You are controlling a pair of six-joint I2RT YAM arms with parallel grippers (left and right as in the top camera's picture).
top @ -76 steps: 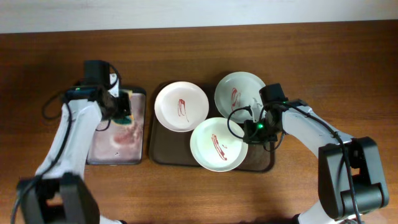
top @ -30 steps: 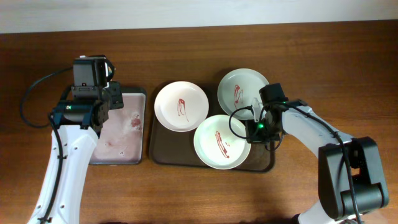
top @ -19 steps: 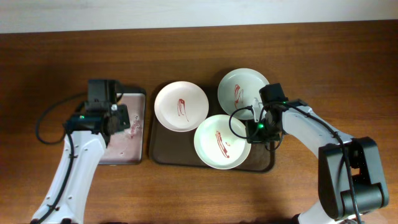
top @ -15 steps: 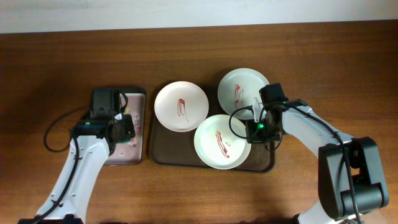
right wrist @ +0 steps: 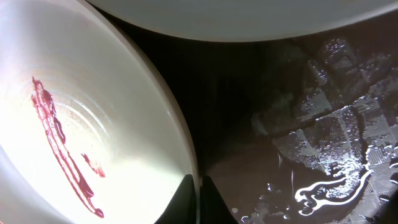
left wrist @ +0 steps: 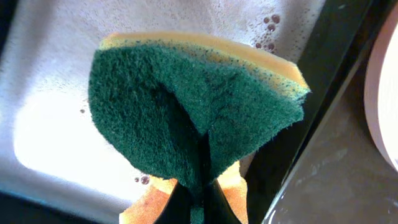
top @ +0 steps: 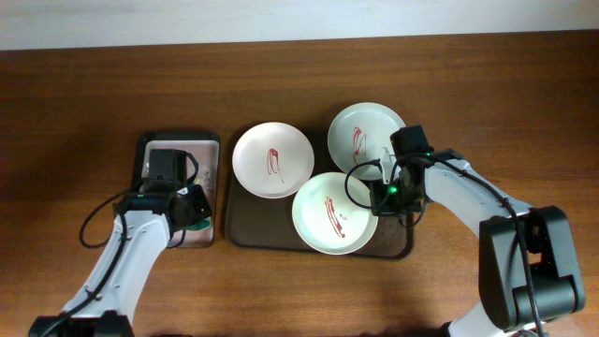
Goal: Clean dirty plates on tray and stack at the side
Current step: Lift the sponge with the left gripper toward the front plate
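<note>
Plates crowd the tray; right hand pinches the front plate's rim, left hand clamps a sponge.

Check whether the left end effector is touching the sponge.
Touching. The left wrist view shows the left end effector pinched shut on the green-and-yellow sponge, which folds around its fingers.

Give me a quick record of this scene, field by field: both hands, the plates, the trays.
left hand: shut on the green and yellow sponge, over the small tray of soapy water
right hand: shut on the rim of the front plate
plates: front plate, left plate and back plate, each smeared red
brown tray: carries all three plates
side stack: not started
</note>
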